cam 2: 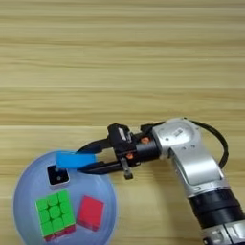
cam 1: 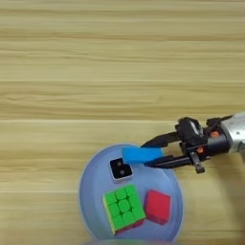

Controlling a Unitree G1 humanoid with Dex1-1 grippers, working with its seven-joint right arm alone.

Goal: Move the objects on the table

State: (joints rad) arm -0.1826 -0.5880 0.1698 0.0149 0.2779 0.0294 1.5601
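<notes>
Silver forearm enters from lower right, bent at the wrist, reaching left and level. Gripper point(cam 2: 87, 156) fingers pinch the blue block point(cam 2: 75, 160) above the plate's point(cam 2: 24, 191) far edge. On the plate: white cube point(cam 2: 57, 175), puzzle cube point(cam 2: 55, 214), red cube point(cam 2: 91, 212). Wooden table point(cam 2: 122, 57) beneath.

**Count on my table: four small items, one plate**

I count one blue block point(cam 1: 141, 155), one red cube point(cam 1: 158, 206), one puzzle cube point(cam 1: 124, 208), one white cube point(cam 1: 121, 169), one pale-blue plate point(cam 1: 91, 191), and one gripper point(cam 1: 149, 154).
</notes>
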